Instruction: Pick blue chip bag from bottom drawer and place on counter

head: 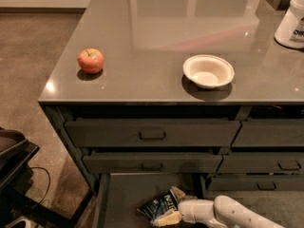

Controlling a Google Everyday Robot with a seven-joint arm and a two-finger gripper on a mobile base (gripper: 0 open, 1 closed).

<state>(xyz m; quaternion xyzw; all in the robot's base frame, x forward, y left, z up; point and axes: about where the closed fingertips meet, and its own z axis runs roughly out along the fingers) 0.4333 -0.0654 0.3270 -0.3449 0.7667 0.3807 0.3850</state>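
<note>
While the blue chip bag (153, 206) lies on the bottom drawer (121, 194) floor, the gripper (171, 205) is seen w/ fingers spread either side of the bag's right end. Grasp is judged not yet closed; lift & placement on counter (142, 56) are left.

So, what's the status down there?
Open gripper down in bottom drawer, straddling blue chip bag. Bag on drawer floor. On counter: apple, bowl.
</note>
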